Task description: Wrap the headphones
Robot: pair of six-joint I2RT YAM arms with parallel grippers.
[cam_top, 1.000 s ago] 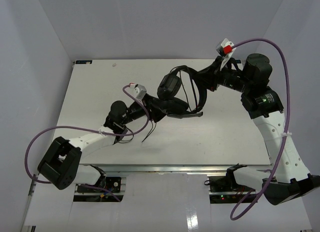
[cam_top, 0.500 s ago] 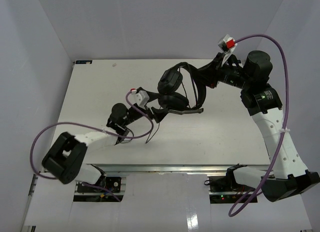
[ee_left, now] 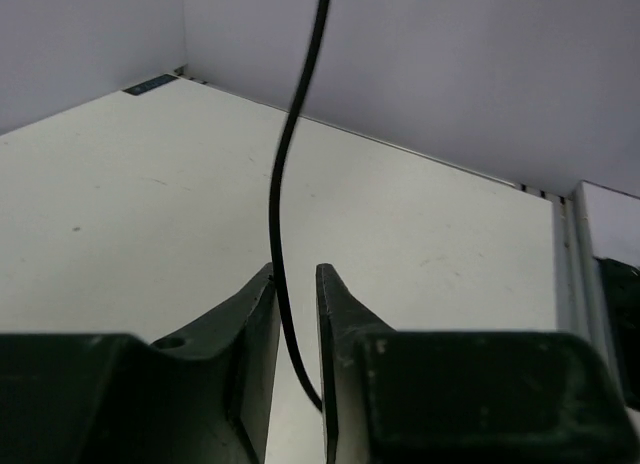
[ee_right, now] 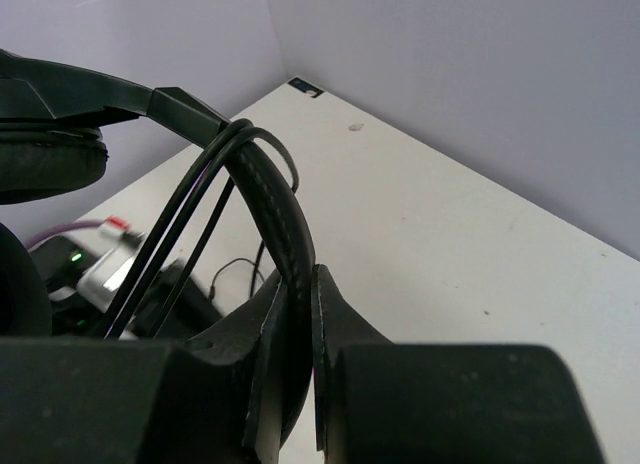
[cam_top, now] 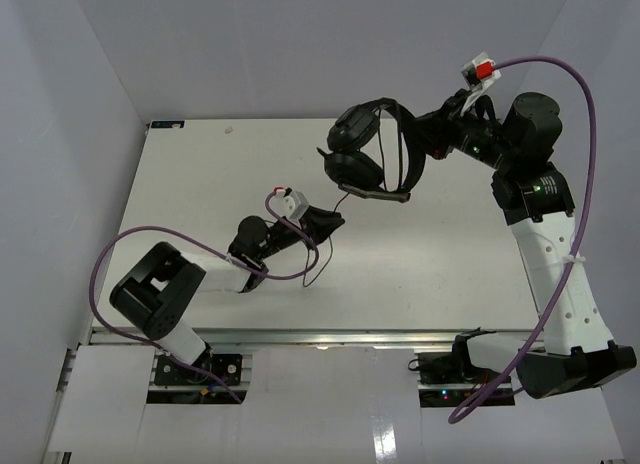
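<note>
The black headphones (cam_top: 355,167) hang above the back of the table. My right gripper (cam_top: 425,149) is shut on their curved headband (cam_top: 407,162). In the right wrist view the padded headband (ee_right: 275,194) runs down between that gripper's (ee_right: 298,274) jaws, with cable strands (ee_right: 170,234) looped over it and an earcup (ee_right: 45,159) at the left. The thin black cable (cam_top: 338,200) drops from the earcups to my left gripper (cam_top: 330,222). In the left wrist view the cable (ee_left: 285,164) passes between this gripper's (ee_left: 295,269) jaws, which stand narrowly apart with a gap wider than the cable.
The white table (cam_top: 200,174) is boxed in by grey walls at the back and sides. A purple robot cable (cam_top: 130,246) loops out left of the left arm, and another (cam_top: 585,134) arcs over the right arm. A loop of the cable dangles below the left gripper.
The right arm has carried the headphones up, back and to the right. The left arm has moved down a little, and its jaws have narrowed from wide open to a small gap around the cable.
</note>
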